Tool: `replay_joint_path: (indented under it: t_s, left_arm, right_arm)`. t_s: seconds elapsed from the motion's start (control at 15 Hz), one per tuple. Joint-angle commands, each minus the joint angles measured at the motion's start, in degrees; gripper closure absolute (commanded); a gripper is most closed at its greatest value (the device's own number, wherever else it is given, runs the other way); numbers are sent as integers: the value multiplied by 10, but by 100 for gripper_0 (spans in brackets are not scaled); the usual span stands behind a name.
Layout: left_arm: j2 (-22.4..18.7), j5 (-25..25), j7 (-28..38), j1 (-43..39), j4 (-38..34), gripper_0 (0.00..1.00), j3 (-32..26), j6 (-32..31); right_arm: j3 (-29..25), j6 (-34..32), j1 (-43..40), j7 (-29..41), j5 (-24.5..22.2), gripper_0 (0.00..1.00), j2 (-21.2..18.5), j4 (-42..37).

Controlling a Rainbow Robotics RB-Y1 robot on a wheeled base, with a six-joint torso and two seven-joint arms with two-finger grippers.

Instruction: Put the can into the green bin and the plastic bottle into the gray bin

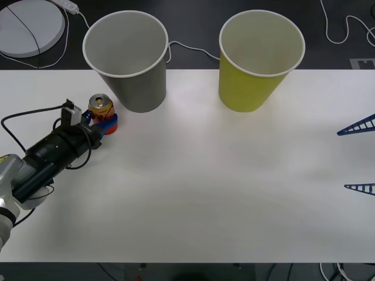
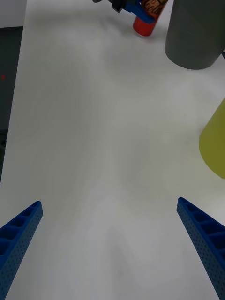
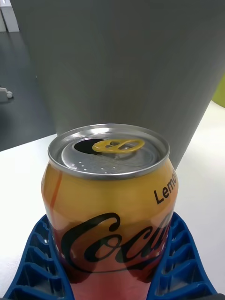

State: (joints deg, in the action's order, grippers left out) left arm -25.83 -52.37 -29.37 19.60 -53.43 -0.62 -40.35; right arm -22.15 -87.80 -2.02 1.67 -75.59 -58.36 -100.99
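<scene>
The can (image 1: 101, 107) stands upright on the white table at the far left, just in front and to the left of the gray bin (image 1: 132, 82). My left gripper (image 1: 104, 122) reaches in low from the left, and its blue fingers (image 3: 37, 262) press both sides of the can's (image 3: 110, 201) lower body. The green bin (image 1: 252, 82) stands at the back right of centre. My right gripper (image 1: 358, 157) hovers open at the right edge, with nothing between its fingers (image 2: 199, 225). The plastic bottle is out of view.
Both bins stand near the table's (image 1: 205, 193) far edge, about a bin's width apart. A white round disc (image 1: 29, 26) and cables lie on the dark floor beyond it. From the right wrist, the gray bin (image 2: 194, 33) and can (image 2: 145, 26) sit far across the table.
</scene>
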Motion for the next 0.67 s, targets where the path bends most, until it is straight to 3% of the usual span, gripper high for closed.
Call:
replay_joint_path:
  t_s: [0.07,0.47,0.67]
  left_arm:
    - [-5,-4,2,-2,0,100,0,-15]
    - [-71,-63,28,-13,-1,100,-1,-101]
    - [-120,-111,102,-32,-48,100,-1,-146]
  right_arm:
    - [0,0,0,0,0,0,0,0]
    - [0,0,0,0,0,0,0,0]
    - [0,0,0,0,0,0,0,0]
